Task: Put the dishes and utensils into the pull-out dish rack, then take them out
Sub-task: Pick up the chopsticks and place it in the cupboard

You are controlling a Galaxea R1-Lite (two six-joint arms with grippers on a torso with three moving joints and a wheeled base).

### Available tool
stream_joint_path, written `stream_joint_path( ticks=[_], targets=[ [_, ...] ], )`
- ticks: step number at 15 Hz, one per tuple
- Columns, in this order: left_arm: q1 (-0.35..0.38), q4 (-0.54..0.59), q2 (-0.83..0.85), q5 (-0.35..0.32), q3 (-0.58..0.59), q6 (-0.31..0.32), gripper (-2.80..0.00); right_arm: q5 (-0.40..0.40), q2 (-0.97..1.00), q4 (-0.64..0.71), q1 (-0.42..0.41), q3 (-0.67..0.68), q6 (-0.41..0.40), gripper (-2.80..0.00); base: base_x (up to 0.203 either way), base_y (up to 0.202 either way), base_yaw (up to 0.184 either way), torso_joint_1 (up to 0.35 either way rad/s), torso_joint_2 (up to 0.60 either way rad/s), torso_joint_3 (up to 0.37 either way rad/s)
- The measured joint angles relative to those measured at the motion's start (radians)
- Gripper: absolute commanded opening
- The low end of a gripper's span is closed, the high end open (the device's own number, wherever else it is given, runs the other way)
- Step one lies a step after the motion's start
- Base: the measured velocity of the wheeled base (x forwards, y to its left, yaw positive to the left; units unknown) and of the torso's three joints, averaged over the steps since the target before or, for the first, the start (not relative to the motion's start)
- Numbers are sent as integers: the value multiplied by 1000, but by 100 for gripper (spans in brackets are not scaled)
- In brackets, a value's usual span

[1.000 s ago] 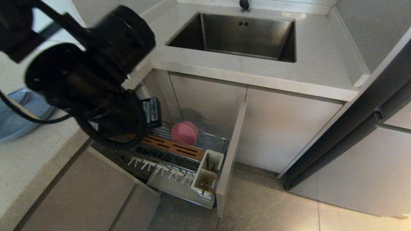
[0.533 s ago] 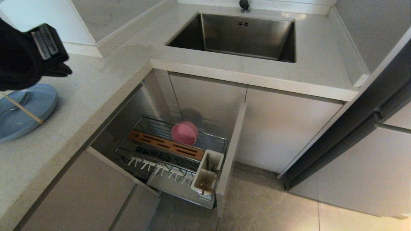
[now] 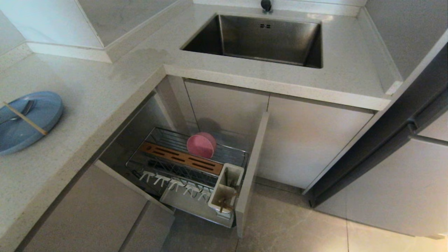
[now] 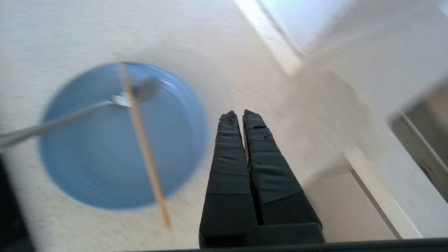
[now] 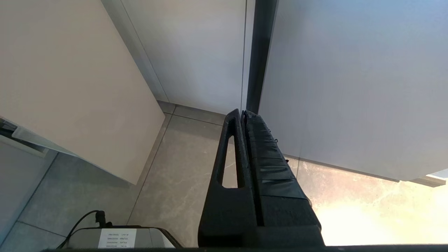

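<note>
The left hand (image 4: 241, 113), clenched and empty, hangs above the tabletop (image 4: 224, 45) beside the pale-blue round plate (image 4: 105, 157), apparently aiming at its wooden chopstick (image 4: 141, 136) and metal fork (image 4: 63, 120).

The blue plate (image 3: 24, 120) runs off the head view's edge, and the fork (image 4: 70, 117) is motion-blurred.

A pale speckled L-shaped tabletop (image 3: 105, 91) holds a steel sink (image 3: 259, 38); beige cabinet doors (image 3: 308, 140) stand below, above a grey tiled floor (image 3: 297, 227).
</note>
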Motion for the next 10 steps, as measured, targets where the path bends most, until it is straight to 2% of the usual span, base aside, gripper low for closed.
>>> stream_joint_path(
  ticks=[2,5,7,10],
  targets=[
    [81,0,30,-39,7,-31,-280,0,0,0,0,0,0,-280,0,0,0,0,0,0],
    [157,8,83,-89,32,-91,-280,0,0,0,0,0,0,-280,0,0,0,0,0,0],
    [177,25,126,-105,38,-124,-280,0,0,0,0,0,0,-280,0,0,0,0,0,0],
    [190,81,192,-183,42,-170,-280,0,0,0,0,0,0,-280,0,0,0,0,0,0]
  ],
)
